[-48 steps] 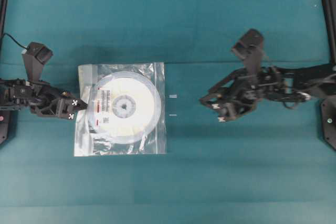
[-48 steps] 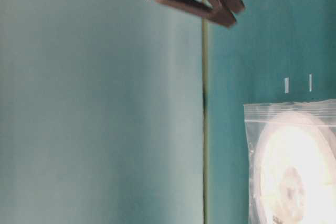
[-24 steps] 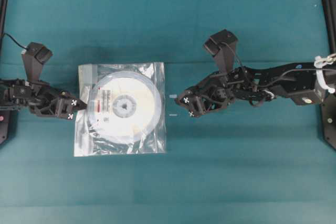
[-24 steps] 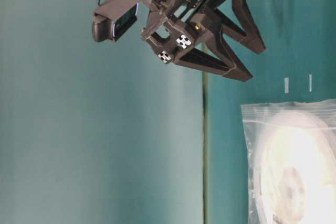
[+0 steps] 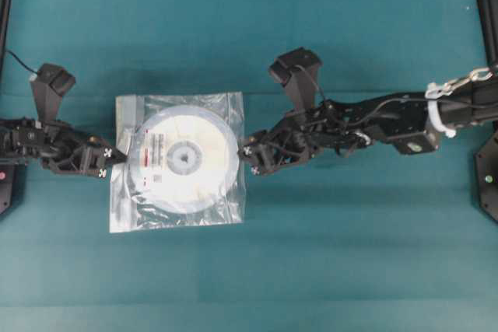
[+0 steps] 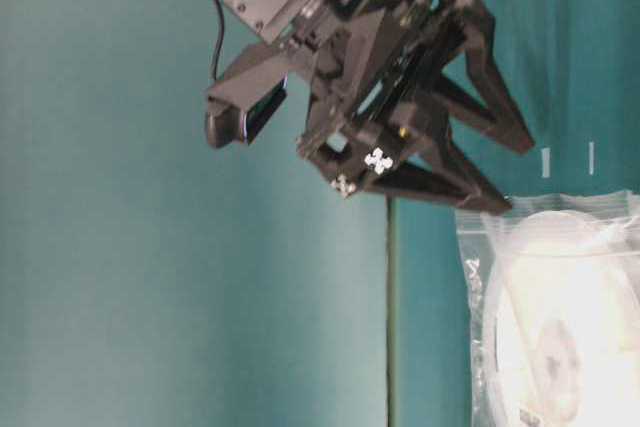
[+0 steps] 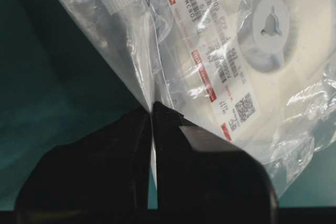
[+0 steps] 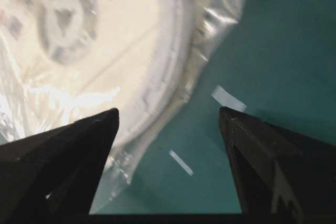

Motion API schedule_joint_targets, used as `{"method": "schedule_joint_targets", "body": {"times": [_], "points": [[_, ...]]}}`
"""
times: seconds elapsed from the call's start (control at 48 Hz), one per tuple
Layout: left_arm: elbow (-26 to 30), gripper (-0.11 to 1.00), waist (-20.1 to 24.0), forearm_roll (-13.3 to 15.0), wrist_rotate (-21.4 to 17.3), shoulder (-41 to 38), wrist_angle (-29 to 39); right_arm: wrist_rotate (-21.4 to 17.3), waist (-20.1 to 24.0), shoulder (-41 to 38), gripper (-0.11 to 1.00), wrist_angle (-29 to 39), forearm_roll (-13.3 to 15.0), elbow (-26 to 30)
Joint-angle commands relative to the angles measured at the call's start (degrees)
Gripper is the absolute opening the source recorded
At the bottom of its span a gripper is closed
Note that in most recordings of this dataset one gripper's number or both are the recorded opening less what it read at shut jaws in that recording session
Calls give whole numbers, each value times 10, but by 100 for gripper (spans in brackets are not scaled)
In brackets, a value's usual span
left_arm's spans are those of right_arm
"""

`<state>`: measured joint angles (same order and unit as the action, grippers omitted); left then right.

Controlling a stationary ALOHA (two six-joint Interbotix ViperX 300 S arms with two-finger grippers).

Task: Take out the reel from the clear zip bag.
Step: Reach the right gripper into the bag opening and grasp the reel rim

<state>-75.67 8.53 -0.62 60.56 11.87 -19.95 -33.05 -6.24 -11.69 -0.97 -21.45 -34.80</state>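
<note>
We log the left gripper (image 7: 152,109) clamped on a pinch of the clear zip bag (image 5: 177,219), left of frame centre in the overhead view. Right gripper (image 8: 168,116), jaws wide apart, hovers at the bag's right edge. Step: securing a second hold; next calls for pinching film only. The reel (image 5: 185,158), white, red-marked label, lies flat inside.
</note>
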Motion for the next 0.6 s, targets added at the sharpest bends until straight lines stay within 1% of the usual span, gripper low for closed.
{"method": "schedule_joint_targets", "body": {"times": [0.0, 0.271, 0.584], "points": [[1, 1, 1, -2, -3, 0, -2, -5, 3, -2, 89, 0, -1, 18], [-2, 1, 1, -2, -4, 0, -2, -7, 4, -15, 89, 0, -1, 33], [-2, 1, 1, -2, -4, -1, -3, -47, 11, -33, 89, 0, -2, 42]]}}
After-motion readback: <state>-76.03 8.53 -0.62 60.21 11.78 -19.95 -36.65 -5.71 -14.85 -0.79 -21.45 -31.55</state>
